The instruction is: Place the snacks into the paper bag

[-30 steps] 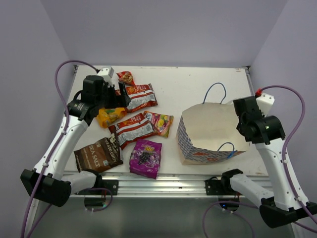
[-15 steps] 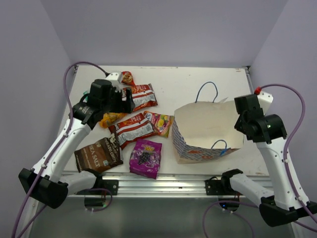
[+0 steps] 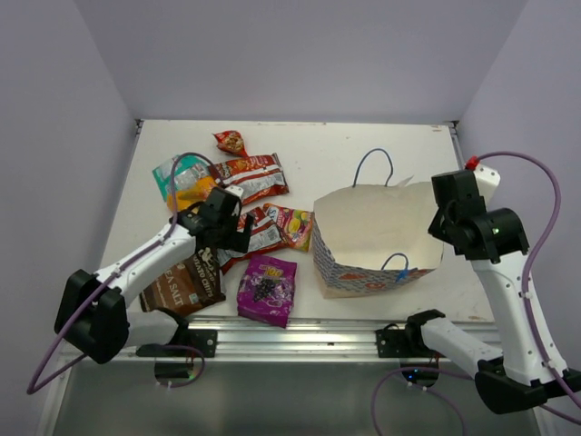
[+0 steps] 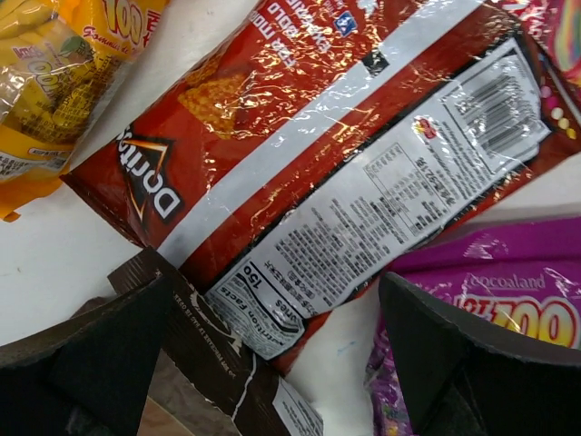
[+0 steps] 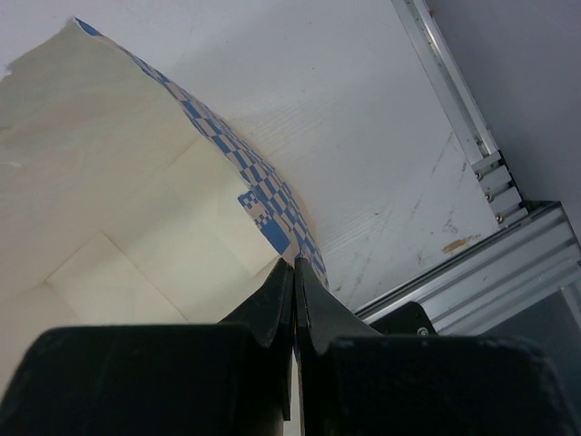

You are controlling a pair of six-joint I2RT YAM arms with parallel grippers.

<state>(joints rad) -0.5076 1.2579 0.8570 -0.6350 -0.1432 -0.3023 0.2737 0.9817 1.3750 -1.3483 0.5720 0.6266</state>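
Although the paper bag (image 3: 377, 245) stood open on the right half of the table (image 3: 345, 150), its white interior showed no packet. The task was therefore judged barely begun, with every one of the snacks in view lying left of the bag. The right gripper (image 5: 293, 271) had its fingers together, pinched on the bag's right wall. The left gripper (image 4: 272, 291), fingers wide apart, hovered over a red-and-silver packet (image 4: 300, 173) marked "Doritos", with "150" on its nutrition panel. Nearby, the purple packet (image 4: 490, 309) read "Cocoaland", the orange-yellow packet (image 4: 64, 54) "100", and the brown packet (image 3: 182, 282) "SEA SALT".
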